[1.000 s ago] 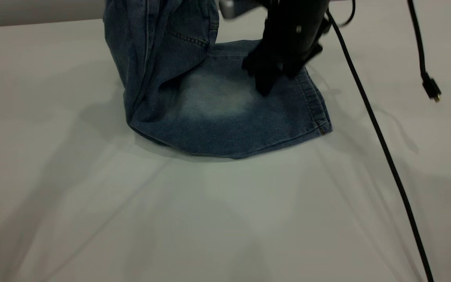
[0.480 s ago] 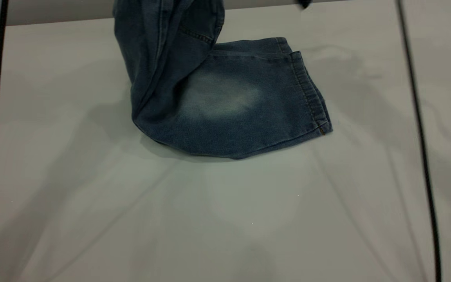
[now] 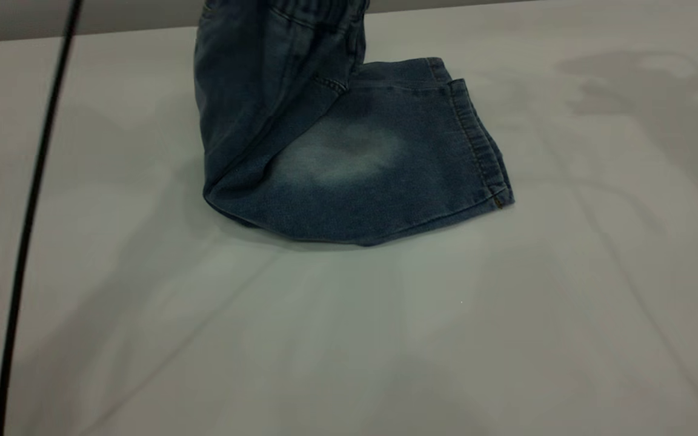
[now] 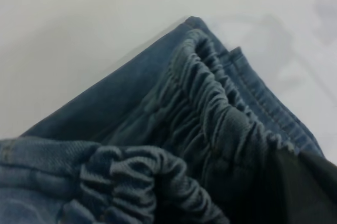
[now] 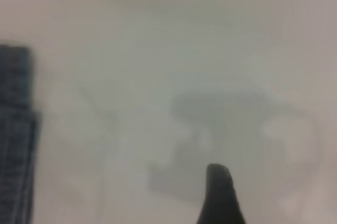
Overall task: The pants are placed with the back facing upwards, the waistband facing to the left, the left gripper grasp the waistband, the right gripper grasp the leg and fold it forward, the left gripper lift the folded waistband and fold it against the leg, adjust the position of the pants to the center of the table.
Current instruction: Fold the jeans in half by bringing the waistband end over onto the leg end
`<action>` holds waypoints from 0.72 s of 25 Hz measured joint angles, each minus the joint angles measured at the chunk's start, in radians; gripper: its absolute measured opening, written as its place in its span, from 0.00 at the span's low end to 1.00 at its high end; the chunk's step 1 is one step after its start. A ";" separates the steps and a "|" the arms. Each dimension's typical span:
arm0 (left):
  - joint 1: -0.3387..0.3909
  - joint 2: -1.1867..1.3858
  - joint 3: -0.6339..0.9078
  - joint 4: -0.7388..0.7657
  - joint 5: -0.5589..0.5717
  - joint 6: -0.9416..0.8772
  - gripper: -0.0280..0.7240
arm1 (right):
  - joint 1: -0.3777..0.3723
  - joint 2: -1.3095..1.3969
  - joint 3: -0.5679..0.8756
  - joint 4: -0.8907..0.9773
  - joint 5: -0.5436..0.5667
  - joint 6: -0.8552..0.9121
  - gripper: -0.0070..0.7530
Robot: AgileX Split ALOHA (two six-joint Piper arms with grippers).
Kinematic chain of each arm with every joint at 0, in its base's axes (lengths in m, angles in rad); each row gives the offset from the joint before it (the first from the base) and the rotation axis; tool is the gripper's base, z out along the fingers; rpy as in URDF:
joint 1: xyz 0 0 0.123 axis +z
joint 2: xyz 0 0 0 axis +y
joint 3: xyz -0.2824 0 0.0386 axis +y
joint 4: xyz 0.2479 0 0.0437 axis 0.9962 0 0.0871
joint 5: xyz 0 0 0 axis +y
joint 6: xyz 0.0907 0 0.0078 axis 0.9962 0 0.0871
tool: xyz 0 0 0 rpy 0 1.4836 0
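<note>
Toward the far middle of the table [image 3: 385, 339], the pants [image 3: 276, 109] half raised: waistband [image 4: 210, 103] hauled up out of the exterior view's top edge, plain leg [image 3: 385, 181] flat on the surface with its hem cuff [image 3: 482, 151] pointing right. Clamped on the pants at the gathered elastic, by the look of the dark edge of the left gripper [image 4: 310, 182] pressed against the bunched cloth in its wrist view and the way the denim hangs from above. Hovering off beyond the cuff over bare table, the right gripper [image 5: 218, 197], touching nothing; whether parted or closed, cannot tell. Soft, light denim, likely to sag, drape and crease rather than hold a shape; not slippery, nothing fragile, though prone to dragging the flat leg along if pulled sideways. Best taken by the thick elastic band, through all layers, or by the stitched cuff, where the fabric gives a firm ridge. Plenty of open room on the near side and to the right for laying the fold over and sliding the bundle to the centre; far table edge close behind the garment, and a black cable [image 3: 34, 194] hanging at the left, worth keeping clear of.
</note>
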 joint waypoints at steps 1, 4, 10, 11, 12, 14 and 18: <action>-0.011 0.008 0.000 -0.003 -0.014 0.000 0.08 | -0.004 -0.007 0.000 0.001 0.000 0.000 0.56; -0.042 0.035 0.000 -0.005 -0.060 0.000 0.08 | -0.002 -0.021 0.000 0.009 -0.005 0.000 0.56; -0.107 0.097 0.000 -0.003 -0.154 0.001 0.08 | -0.003 -0.034 0.000 0.007 -0.005 0.000 0.56; -0.116 0.108 0.000 -0.001 -0.173 0.001 0.08 | -0.003 -0.034 0.000 0.009 0.001 0.000 0.56; -0.124 0.121 0.000 0.003 -0.189 0.002 0.08 | -0.003 -0.034 0.000 0.023 0.007 0.000 0.56; -0.137 0.150 0.000 0.003 -0.226 0.012 0.08 | -0.003 -0.034 0.000 0.023 0.009 0.001 0.56; -0.168 0.194 0.000 0.004 -0.291 0.061 0.08 | -0.003 -0.033 0.000 0.023 0.008 0.001 0.56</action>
